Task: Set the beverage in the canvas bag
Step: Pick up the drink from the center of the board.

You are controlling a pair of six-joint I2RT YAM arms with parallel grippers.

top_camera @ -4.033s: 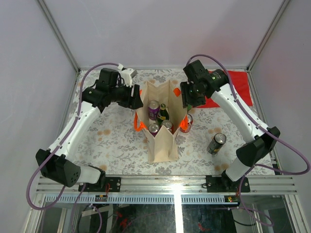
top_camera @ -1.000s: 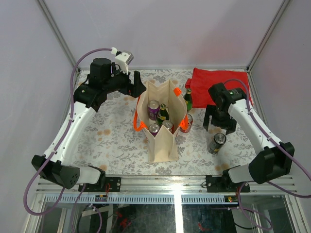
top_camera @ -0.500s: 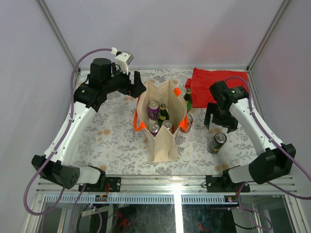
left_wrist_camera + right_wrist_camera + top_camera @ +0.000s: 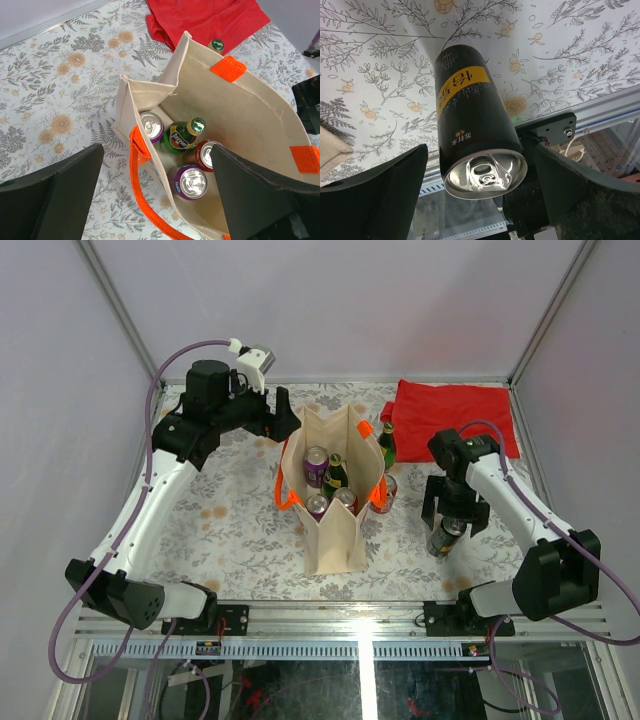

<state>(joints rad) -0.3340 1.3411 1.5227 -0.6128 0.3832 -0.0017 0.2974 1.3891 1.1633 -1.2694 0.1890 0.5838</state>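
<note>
The beverage, a black can with a yellow label, stands upright on the flowered table right of the canvas bag. My right gripper hovers over it, open. In the right wrist view the can rises between my right gripper's spread fingers, untouched. The beige bag with orange handles stands open and holds two purple cans, a green bottle and a red can. My left gripper is open beside the bag's far left rim, and its wrist view looks down into the bag.
A flat red cloth lies at the back right. A green bottle and a red can stand just outside the bag's right side. The table's near rail runs close to the black can.
My right gripper has come forward and down from beside the red cloth to straddle the black can. The left arm has risen; the bag has not moved.
</note>
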